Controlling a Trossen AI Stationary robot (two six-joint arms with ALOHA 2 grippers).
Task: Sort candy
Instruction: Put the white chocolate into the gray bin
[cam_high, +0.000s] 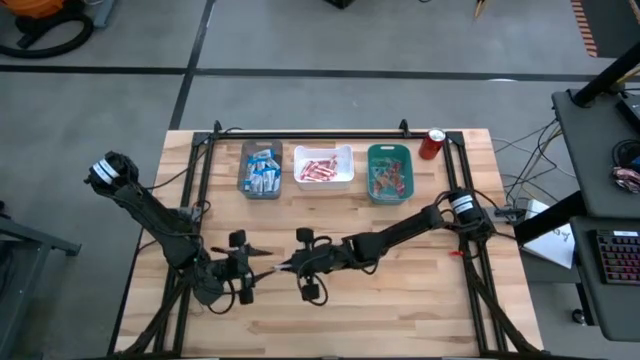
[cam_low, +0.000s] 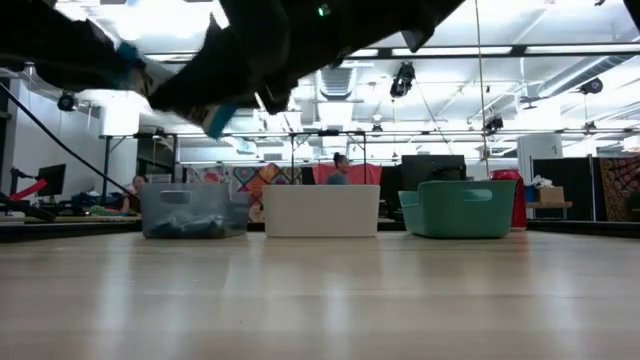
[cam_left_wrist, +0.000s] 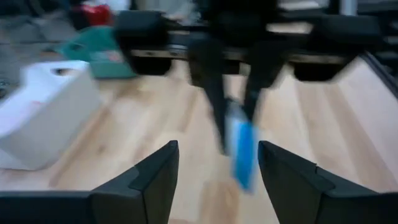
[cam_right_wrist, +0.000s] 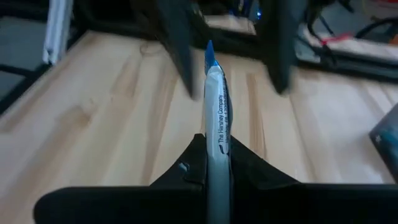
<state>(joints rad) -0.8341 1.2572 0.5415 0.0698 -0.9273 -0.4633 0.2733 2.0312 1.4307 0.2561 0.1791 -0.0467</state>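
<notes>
- Candy: a blue-and-white bar (cam_right_wrist: 216, 118) sits pinched edge-on in the right claw (cam_right_wrist: 214, 163), whose two dark fingers press against both sides of the wrapper; printed lettering runs along the wrapper's length.
- Seen from the left wrist, the same bar (cam_left_wrist: 242, 149) hangs from the right claw (cam_left_wrist: 236, 109) above the bare wooden surface (cam_left_wrist: 155, 124), in the gap ahead of the left claw (cam_left_wrist: 217, 177).
- The left claw stands half open, its fingers (cam_left_wrist: 155, 177) on either side of the bar and touching nothing.
- From above, the two claws meet tip to tip near the middle of the surface (cam_high: 400, 310), the left claw (cam_high: 262, 268) on one side and the right claw (cam_high: 286, 266) just beside it, both well in front of the bins.
- Three bins stand in a row along the far edge: a grey bin (cam_high: 243, 170) with blue-and-white bars inside, a white bin (cam_high: 347, 168) with red-and-white bars, and a teal bin (cam_high: 372, 172) with small mixed pieces whose kind cannot be told.
- A red can (cam_high: 432, 144) stands just beside the teal bin, toward the far right corner.
- In the low view the arms cross overhead, and a blue-and-white bar (cam_low: 216, 120) shows among them, clear of the surface (cam_low: 320, 300).
</notes>
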